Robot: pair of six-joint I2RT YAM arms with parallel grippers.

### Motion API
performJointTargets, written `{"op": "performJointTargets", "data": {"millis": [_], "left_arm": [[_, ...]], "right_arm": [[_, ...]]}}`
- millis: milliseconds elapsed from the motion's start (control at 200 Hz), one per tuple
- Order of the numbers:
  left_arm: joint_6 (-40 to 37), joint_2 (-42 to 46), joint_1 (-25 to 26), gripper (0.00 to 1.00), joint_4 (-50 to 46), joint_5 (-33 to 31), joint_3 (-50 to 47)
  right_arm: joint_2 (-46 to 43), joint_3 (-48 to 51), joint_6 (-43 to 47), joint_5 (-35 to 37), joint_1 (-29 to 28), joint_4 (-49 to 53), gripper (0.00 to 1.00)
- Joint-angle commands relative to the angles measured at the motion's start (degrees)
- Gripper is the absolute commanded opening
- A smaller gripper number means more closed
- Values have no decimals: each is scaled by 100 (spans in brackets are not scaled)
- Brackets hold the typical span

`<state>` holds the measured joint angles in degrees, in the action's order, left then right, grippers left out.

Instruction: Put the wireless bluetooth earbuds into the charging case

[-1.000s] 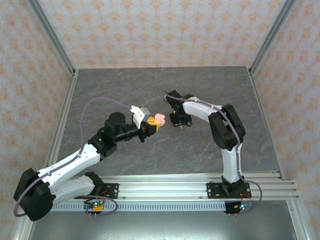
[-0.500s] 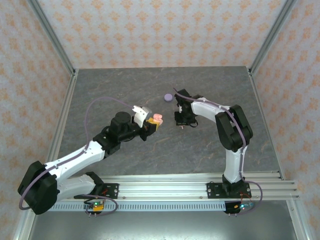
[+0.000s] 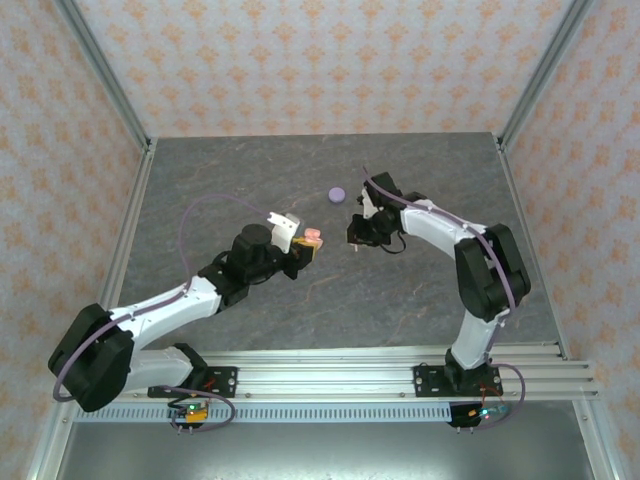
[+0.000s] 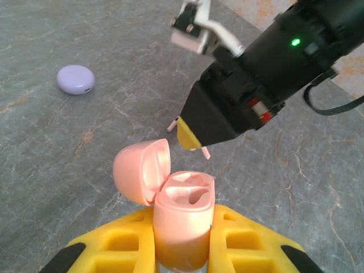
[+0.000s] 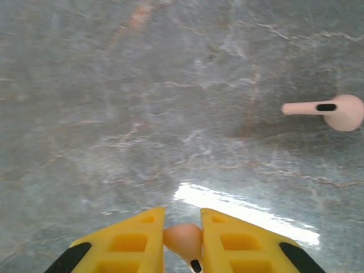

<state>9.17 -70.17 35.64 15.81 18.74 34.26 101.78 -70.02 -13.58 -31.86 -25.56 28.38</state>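
Observation:
A pink charging case (image 4: 185, 219) stands upright in my left gripper (image 4: 183, 215), which is shut on its body; its lid (image 4: 139, 170) hangs open to the left and both sockets look empty. From above, the case (image 3: 314, 238) sits at mid-table with the left gripper (image 3: 306, 252) to the left of it. My right gripper (image 5: 182, 220) is shut on a pinkish-peach earbud (image 5: 183, 240), stem pointing down. It hovers just right of the case (image 3: 354, 240), its yellow fingertips (image 4: 190, 138) just beyond the open case. A second peach earbud (image 5: 333, 111) lies loose on the table.
A pale purple round disc (image 3: 337, 195) lies on the grey marbled table (image 3: 250, 180) behind the grippers, and appears in the left wrist view (image 4: 75, 79) too. Patterned walls and metal posts enclose the table on three sides.
The right arm has swung its forearm to the right, uncovering the purple disc, and the left arm has shifted slightly right. Both grips are unchanged.

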Motion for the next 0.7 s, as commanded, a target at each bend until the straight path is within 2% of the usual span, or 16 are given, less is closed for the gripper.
{"op": "performJointTargets", "data": {"millis": [0,340,696], "left_arm": [[168,-93,55,15,608,-231,-163],[451,-424,52,15,1124,-235,-254],[891,-658,49,15,2197,55,-477]], "right_arm": [[-391,135,-217,-512,29,-420,20],[-1106,235,-509,-1197,21,-935,20],[-1717,98,-742,-1269,-200,-1292,20]]}}
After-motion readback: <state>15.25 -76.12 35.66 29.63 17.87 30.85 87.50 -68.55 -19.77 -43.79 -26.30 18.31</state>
